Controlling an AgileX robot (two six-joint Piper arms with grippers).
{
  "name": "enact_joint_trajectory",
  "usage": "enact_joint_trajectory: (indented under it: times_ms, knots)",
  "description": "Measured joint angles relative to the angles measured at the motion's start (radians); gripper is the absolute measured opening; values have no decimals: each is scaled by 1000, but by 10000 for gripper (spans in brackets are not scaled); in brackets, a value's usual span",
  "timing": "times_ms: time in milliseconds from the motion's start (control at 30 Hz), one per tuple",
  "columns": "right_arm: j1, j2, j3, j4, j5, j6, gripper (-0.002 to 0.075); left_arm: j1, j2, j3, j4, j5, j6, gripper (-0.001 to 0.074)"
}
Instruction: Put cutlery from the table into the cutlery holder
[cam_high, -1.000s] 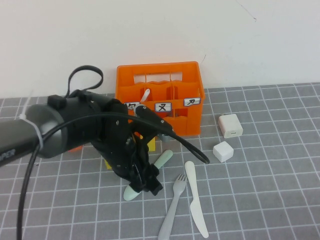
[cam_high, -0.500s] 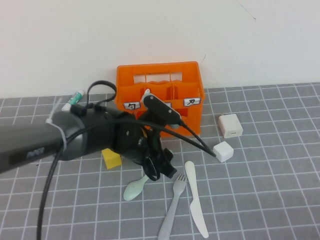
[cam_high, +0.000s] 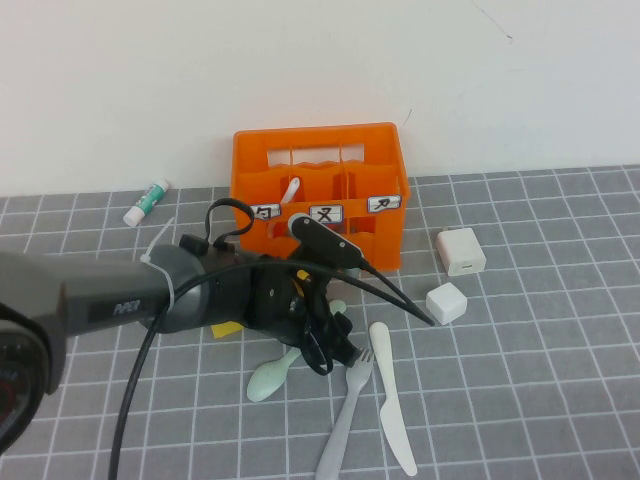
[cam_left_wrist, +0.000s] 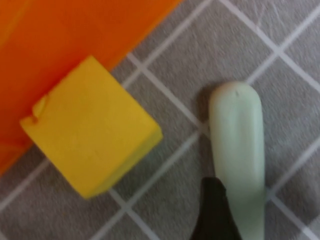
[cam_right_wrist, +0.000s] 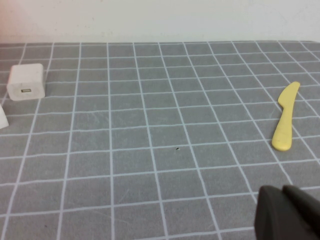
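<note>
High view: step in hand, pickup of the mint green spoon (cam_high: 283, 368) off the table (cam_high: 540, 380), in front of the cutlery holder (cam_high: 320, 200). My left gripper (cam_high: 330, 352) reaches low over it; fingers are part open. Next: clamp, lift. My right gripper (cam_right_wrist: 287, 212): parked high.

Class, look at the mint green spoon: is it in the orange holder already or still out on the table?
Out. The mint spoon lies flat on the table, with the left gripper low over its handle. The right gripper hovers elsewhere.
</note>
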Motion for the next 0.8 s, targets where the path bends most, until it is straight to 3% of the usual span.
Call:
enact_joint_trajectory:
  times_ms: [233,400,600,800]
  knots:
    - [0,0,0,0,0,0,-3,0,22,-4,-13,-23,-4,395]
    - [0,0,0,0,0,0,-3,0,25,-6,-19,-19,-63,312]
    - [0,0,0,0,0,0,-3,0,27,-13,-24,16,-75,152]
    - [0,0,0,0,0,0,-3,-1,5,-17,-34,121,-79,142]
